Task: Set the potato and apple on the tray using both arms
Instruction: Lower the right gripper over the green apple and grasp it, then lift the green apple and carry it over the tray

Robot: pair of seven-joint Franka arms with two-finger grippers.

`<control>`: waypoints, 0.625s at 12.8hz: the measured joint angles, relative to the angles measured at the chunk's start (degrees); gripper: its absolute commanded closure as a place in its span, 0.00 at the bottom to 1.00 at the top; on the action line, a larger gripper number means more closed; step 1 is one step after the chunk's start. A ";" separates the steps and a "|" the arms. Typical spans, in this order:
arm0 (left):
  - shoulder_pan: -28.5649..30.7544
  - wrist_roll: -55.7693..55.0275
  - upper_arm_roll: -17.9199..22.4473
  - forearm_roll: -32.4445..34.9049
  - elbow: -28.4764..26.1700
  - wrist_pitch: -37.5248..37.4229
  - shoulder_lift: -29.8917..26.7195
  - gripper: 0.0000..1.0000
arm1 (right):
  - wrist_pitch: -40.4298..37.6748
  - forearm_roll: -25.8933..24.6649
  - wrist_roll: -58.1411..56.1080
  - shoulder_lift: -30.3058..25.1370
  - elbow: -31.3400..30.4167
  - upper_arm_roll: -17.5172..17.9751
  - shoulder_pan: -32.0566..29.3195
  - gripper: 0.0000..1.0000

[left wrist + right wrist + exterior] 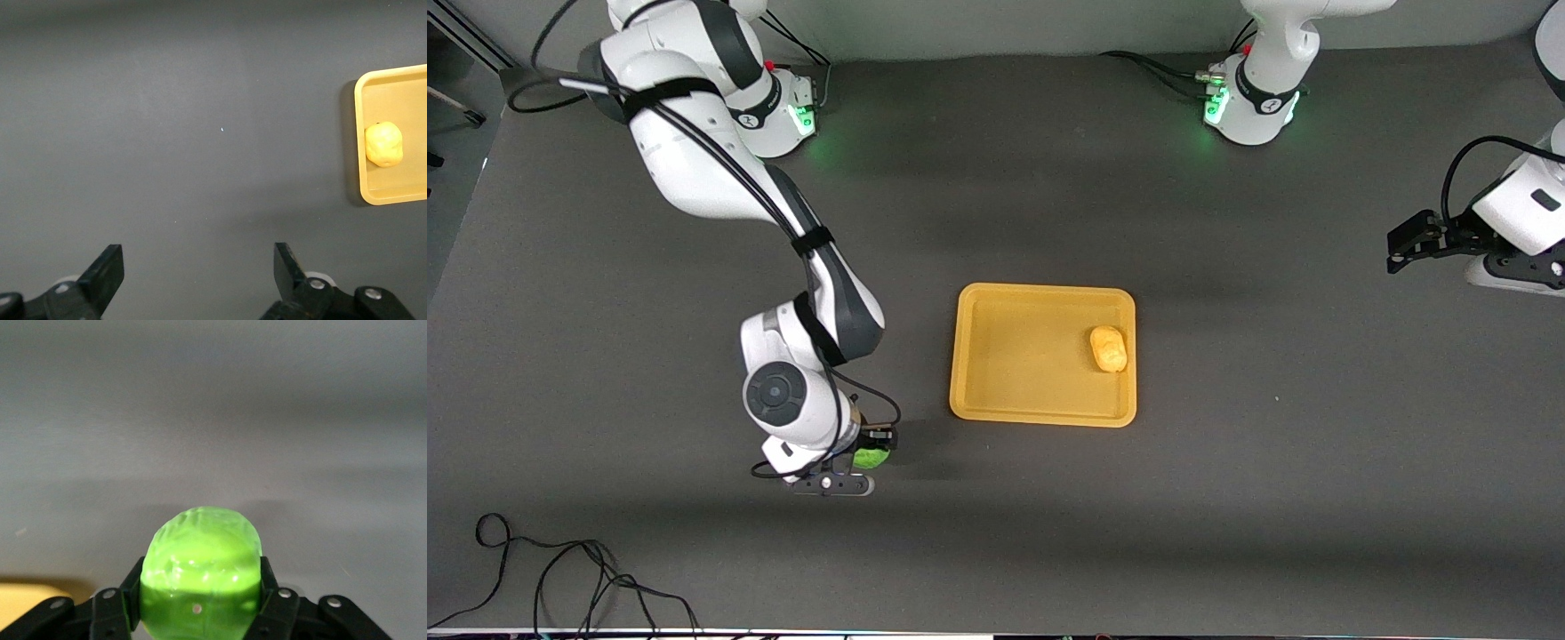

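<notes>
Apple (pixel 200 570) in right end effector (pixel 199 597)

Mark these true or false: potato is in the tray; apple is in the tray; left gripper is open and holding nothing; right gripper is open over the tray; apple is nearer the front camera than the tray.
1. The potato lies in the tray. True.
2. The apple lies in the tray. False: it sits between the fingers of the right gripper, beside the tray toward the right arm's end of the table.
3. The left gripper is open and holds nothing. True.
4. The right gripper is open over the tray. False: it is shut on the apple, off the tray.
5. The apple is nearer the front camera than the tray. True.
</notes>
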 measured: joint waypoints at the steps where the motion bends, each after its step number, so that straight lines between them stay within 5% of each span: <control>1: -0.04 0.00 -0.10 0.32 0.04 -0.45 -0.06 0.00 | -4.17 0.00 0.03 -3.62 0.46 0.00 0.04 0.71; 4: -0.13 0.00 -0.46 1.06 0.19 -2.11 -0.41 0.00 | -12.96 0.02 2.45 -13.55 0.22 0.42 0.59 0.71; 8: -0.12 0.00 -0.67 1.06 1.66 -4.11 -0.59 0.00 | -13.47 -0.04 15.82 -14.92 0.19 0.94 8.79 0.71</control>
